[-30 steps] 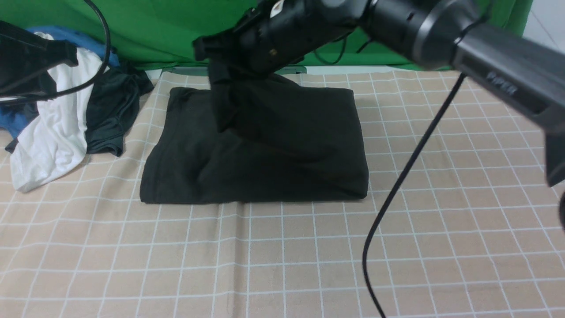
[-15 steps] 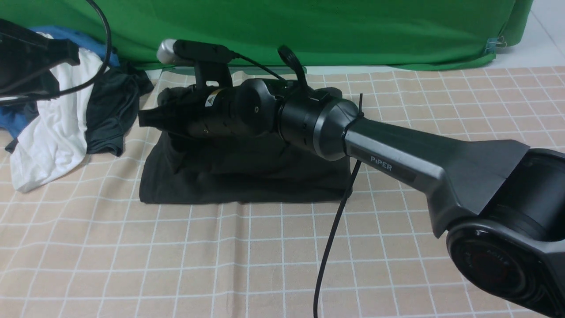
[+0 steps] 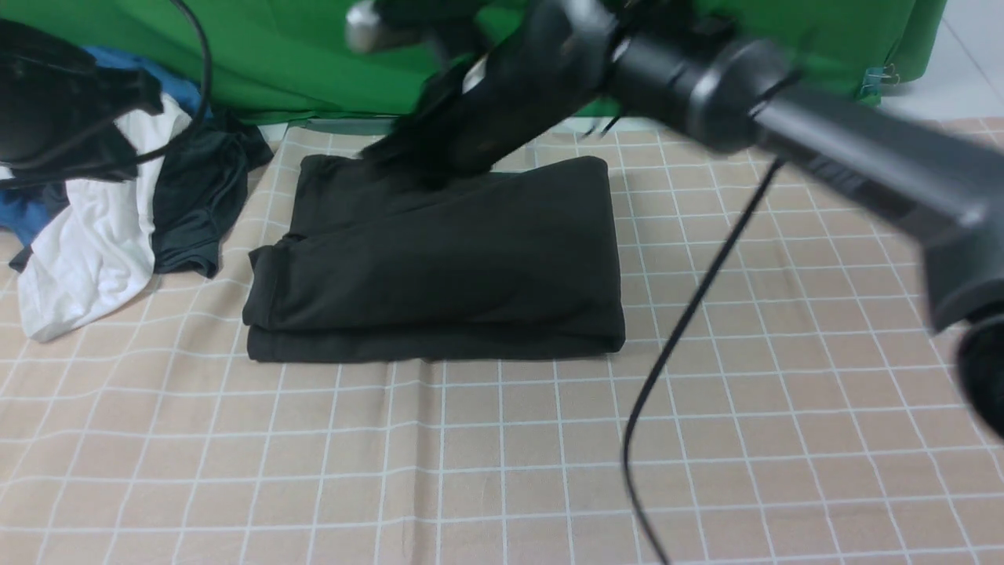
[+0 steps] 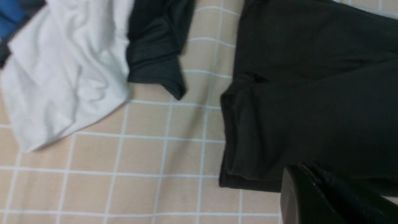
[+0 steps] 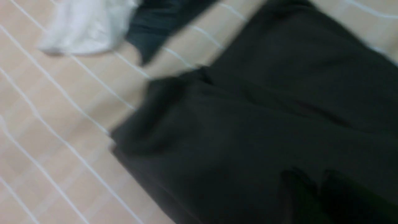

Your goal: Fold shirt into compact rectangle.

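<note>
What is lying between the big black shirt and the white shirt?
A smaller dark teal-grey garment, then a bare strip of checked tablecloth beside the black shirt. The front view shows this best.

In my blurred right wrist feed I see the folded black shirt (image 5: pixel 264 124) on the checked beige cloth (image 5: pixel 62 130), a white garment (image 5: pixel 90 28) and a dark teal garment (image 5: pixel 161 25) side by side near it, and my right gripper (image 5: pixel 311 182) just over the shirt.

Green backdrop (image 3: pixel 274 63) behind; beige white-grid tablecloth (image 3: pixel 471 471); pale floor (image 3: pixel 973 55) far right.
</note>
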